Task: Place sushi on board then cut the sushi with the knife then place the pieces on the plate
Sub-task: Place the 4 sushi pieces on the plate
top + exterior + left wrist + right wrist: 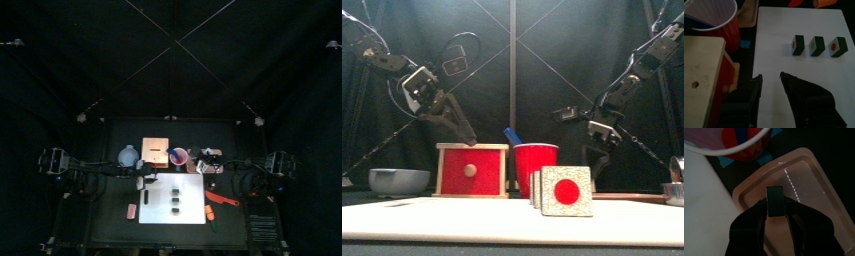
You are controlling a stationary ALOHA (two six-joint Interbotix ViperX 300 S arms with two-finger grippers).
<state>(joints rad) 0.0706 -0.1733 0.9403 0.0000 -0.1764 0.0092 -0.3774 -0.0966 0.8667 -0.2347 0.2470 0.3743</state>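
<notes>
Sushi pc (774,201) gripped over pink tray (817,188); 3 pcs (819,46) on board (784,25).

Table (110,232): board (160,218), box (158,148) (tray (817,183) too)

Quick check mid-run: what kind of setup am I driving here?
Probably a curtained lab booth staged as a toy kitchen: black curtains behind, toy sushi pieces on a white cutting board, and a red cup beside a wooden box.

The curtains (556,70) are black, so it all looks dim. Light falls from above and makes the board (797,75) bright. A thin white glare line shines on the tray (814,188).
</notes>
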